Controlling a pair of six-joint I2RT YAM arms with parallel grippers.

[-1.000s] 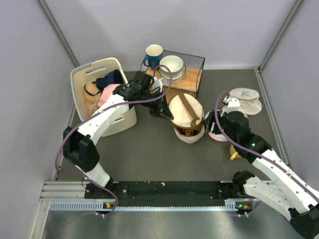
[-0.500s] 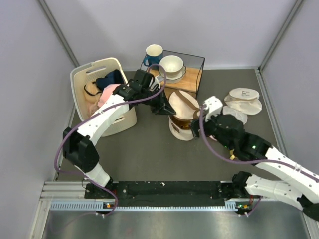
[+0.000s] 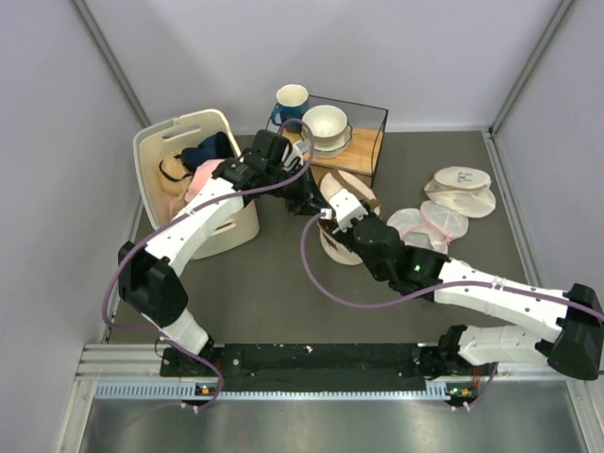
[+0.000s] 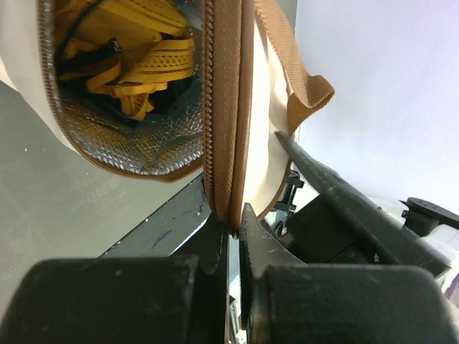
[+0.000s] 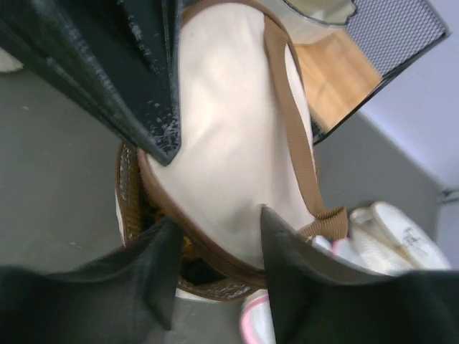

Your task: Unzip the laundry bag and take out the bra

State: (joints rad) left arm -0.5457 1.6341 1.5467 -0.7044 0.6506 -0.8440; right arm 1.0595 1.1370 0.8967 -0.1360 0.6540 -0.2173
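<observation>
The cream laundry bag [image 3: 338,247] stands mid-table with its round lid [image 3: 345,185] lifted and its mouth open. My left gripper [image 3: 315,202] is shut on the lid's brown zipper rim [image 4: 224,129] and holds it up. Below the rim, a yellow bra [image 4: 147,61] lies against the silver lining [image 4: 125,147]. My right gripper [image 3: 329,225] is open at the bag's mouth. In the right wrist view its fingers [image 5: 154,276] straddle the lid's lower edge [image 5: 215,254] without closing on it. A brown strap [image 5: 290,122] crosses the lid.
A cream plastic basket [image 3: 179,125] with clothes stands at the left. A wire crate [image 3: 363,151] holding a bowl [image 3: 324,123] and a blue mug [image 3: 291,102] stand behind the bag. Two flat round mesh pouches [image 3: 429,226] [image 3: 462,189] lie on the right.
My right arm has swung left, away from the pink-rimmed pouch, and its open gripper is now at the bag's mouth. The left gripper has kept its hold and barely moved.
</observation>
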